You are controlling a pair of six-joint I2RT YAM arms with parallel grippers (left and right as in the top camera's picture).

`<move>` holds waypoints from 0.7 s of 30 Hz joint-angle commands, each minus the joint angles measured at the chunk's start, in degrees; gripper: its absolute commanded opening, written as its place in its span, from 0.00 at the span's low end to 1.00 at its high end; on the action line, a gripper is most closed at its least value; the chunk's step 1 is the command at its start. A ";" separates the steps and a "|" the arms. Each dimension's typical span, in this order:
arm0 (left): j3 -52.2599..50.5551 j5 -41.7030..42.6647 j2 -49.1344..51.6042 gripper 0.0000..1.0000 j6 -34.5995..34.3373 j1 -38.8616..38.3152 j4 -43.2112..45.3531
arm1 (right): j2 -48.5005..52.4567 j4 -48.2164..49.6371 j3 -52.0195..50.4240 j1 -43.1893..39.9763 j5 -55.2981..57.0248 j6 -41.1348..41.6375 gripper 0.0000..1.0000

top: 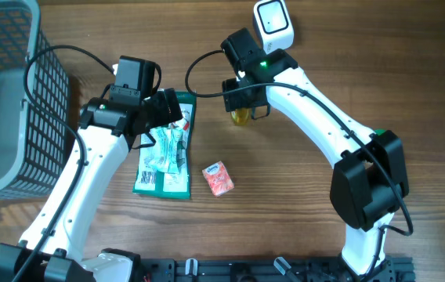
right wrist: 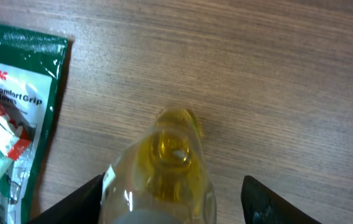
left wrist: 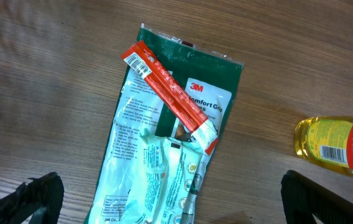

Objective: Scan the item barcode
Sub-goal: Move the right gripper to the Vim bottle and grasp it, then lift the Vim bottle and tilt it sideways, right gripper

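Observation:
A small bottle of yellow liquid (right wrist: 167, 162) stands on the wooden table, its top towards the right wrist camera. My right gripper (right wrist: 176, 205) straddles it. The left finger (right wrist: 80, 202) touches the bottle's side and the right finger (right wrist: 276, 202) stands clear of it. The left wrist view shows the bottle (left wrist: 332, 144) with a barcode label. From overhead, the bottle (top: 240, 117) peeks out under the right gripper (top: 244, 106), below a white scanner (top: 273, 23). My left gripper (left wrist: 176, 202) hangs wide open above a green 3M package (left wrist: 220, 68).
A red stick packet (left wrist: 170, 93) and pale wipe packets (left wrist: 164, 180) lie on the green package (top: 148, 184). A small red sachet (top: 217, 178) sits on the table to its right. A grey-green plastic basket (top: 11, 102) fills the far left.

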 commanded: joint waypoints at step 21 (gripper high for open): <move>0.76 -0.74 -0.22 1.00 0.46 0.22 0.15 | -18.43 -14.56 1.62 -20.48 -42.21 -18.99 0.23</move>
